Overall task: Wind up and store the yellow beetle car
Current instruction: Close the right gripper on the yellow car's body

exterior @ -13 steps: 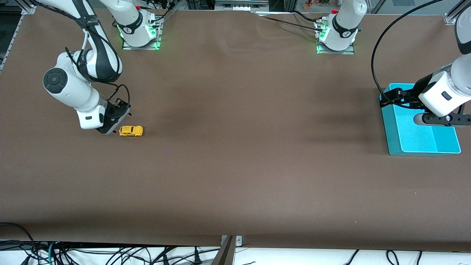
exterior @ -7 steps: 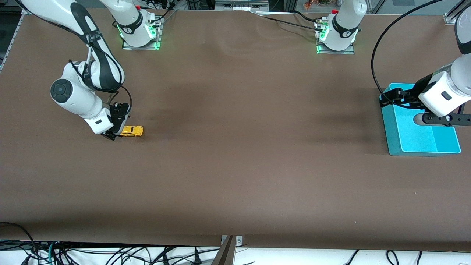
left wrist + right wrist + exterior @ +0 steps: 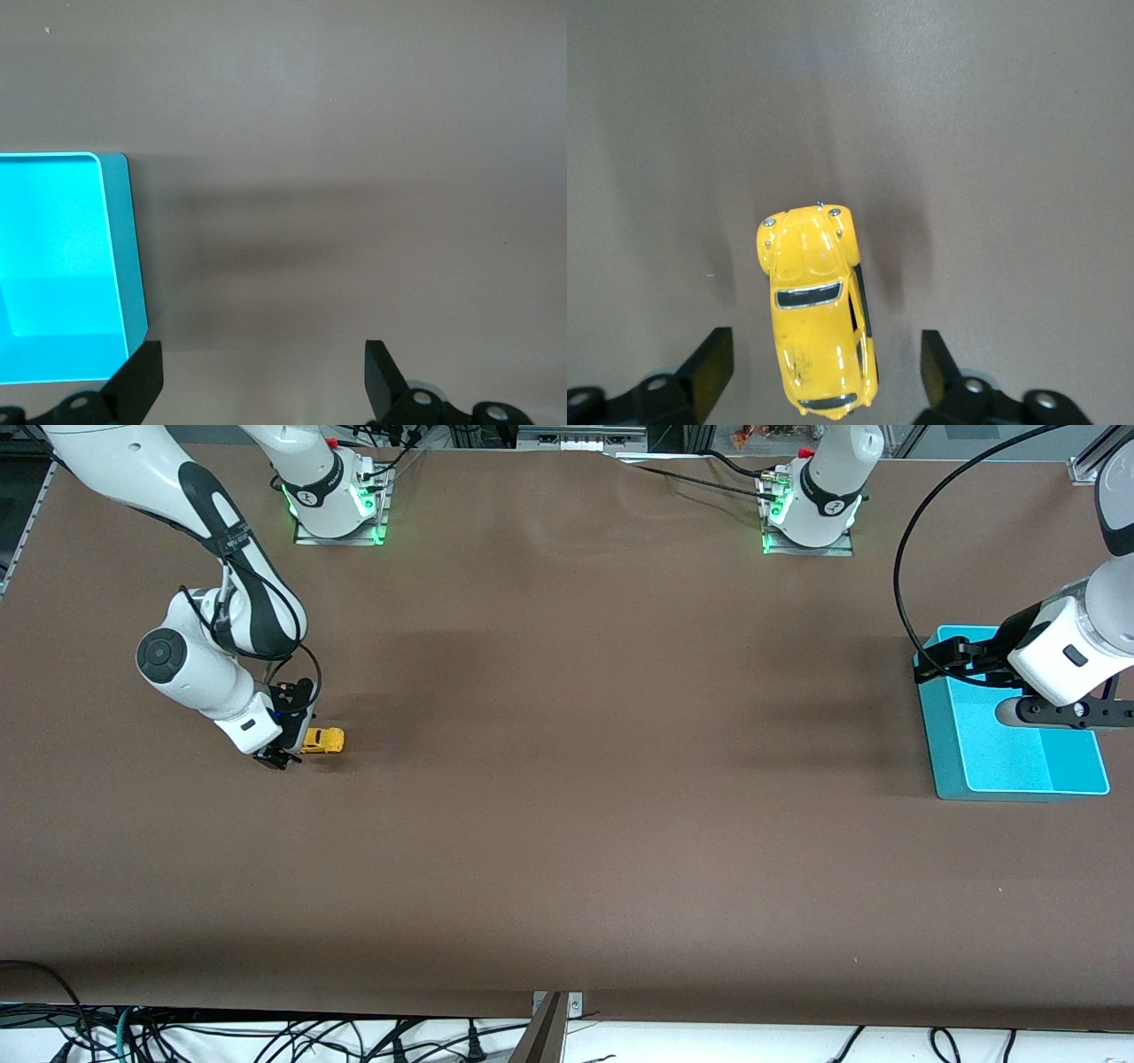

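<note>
Right gripper (image 3: 819, 367) straddles one yellow beetle car (image 3: 818, 305), jaws apart.

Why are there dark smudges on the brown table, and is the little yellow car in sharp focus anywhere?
Front view: the smudges are soft arm shadows on the table. Left wrist view: a blurry shadow band lies beside the blue tray. Right wrist view: the yellow beetle car is sharp, with small glints on its roof and a shadow along one side.

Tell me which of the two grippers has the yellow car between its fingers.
The right gripper: its open fingers straddle the yellow beetle car on the table. The left gripper waits open over the turquoise bin, with nothing between its fingers.
</note>
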{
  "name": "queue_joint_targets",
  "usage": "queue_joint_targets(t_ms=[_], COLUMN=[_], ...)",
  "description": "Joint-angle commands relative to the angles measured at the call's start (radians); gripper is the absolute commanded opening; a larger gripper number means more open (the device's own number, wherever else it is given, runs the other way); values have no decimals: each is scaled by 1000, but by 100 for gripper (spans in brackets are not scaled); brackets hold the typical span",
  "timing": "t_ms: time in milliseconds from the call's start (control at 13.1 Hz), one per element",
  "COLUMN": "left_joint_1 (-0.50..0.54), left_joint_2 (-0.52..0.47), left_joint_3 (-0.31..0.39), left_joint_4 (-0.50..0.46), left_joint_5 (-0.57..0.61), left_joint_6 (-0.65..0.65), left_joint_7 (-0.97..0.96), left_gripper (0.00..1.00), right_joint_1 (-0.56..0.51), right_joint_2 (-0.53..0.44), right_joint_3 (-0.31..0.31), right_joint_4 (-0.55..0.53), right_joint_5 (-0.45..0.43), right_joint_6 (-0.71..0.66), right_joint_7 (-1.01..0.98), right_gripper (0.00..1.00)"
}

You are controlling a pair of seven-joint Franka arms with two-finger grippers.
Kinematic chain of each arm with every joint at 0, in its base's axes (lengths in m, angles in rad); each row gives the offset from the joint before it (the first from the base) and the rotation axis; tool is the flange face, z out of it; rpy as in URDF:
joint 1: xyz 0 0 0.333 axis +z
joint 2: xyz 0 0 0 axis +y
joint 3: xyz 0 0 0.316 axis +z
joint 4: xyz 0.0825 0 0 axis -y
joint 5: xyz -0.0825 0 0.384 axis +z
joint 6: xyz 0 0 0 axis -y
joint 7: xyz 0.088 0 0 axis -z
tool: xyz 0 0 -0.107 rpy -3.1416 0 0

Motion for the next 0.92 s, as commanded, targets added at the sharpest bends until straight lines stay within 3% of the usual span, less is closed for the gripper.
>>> queue_joint_targets(t_ms=[0,229,382,534,840], left_joint_1=[5,5,5,5,5], left_joint_2=[-1,-1,4,4,10], left_joint_3=[-5,-5,-5,-5,-4], left_joint_4=[8,8,8,8,8], left_joint_5=[18,18,16,16,15], left_joint_6=[-6,-5,-6,-6,-6], left_joint_7=[8,8,6,6,8], left_gripper=[100,100,100,100,100], right_joint_1=[-9,-7,-7,-7,-9], right_joint_2=[-7,-8,-17,-30,4], right_joint_3=[12,21,58,91,96], right_joint_4=[-13,-13,-13,-10,-12], right_joint_5=[10,9,6,6,9], right_joint_6=[22,19,12,11,20], right_joint_7=[-23,-23,-34,-44,-61], right_gripper=[54,29,20,20,20])
